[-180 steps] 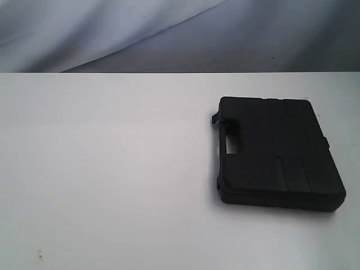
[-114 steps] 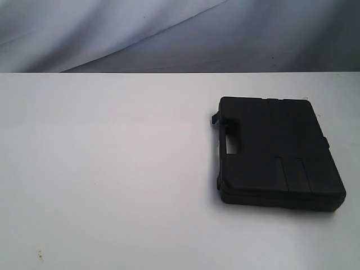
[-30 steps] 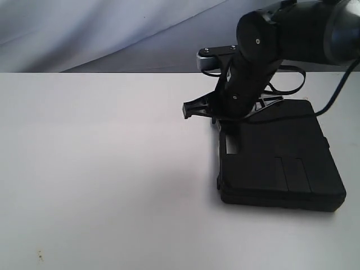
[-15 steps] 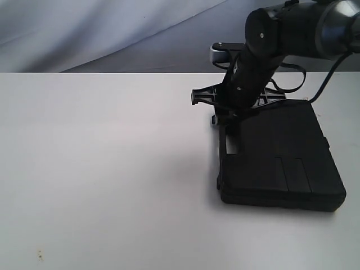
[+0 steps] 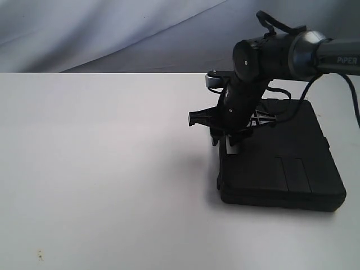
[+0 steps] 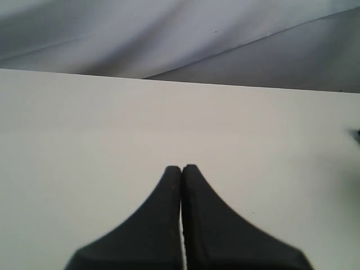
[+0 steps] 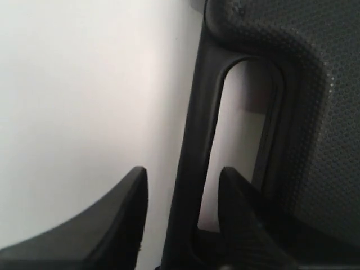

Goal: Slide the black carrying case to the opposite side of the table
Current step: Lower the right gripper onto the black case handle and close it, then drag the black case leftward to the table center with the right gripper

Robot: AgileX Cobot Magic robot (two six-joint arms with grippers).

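Narrowly parted, the right hand (image 7: pixel 183 183) straddled the handle (image 7: pixel 194 124) of the black carrying case (image 5: pixel 281 160), lengthwise between its fingers.

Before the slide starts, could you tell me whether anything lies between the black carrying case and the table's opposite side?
Nothing visible does: the white flat tabletop left of the black plastic carrying case shows only tiny specks. The right gripper straddles the case's handle.
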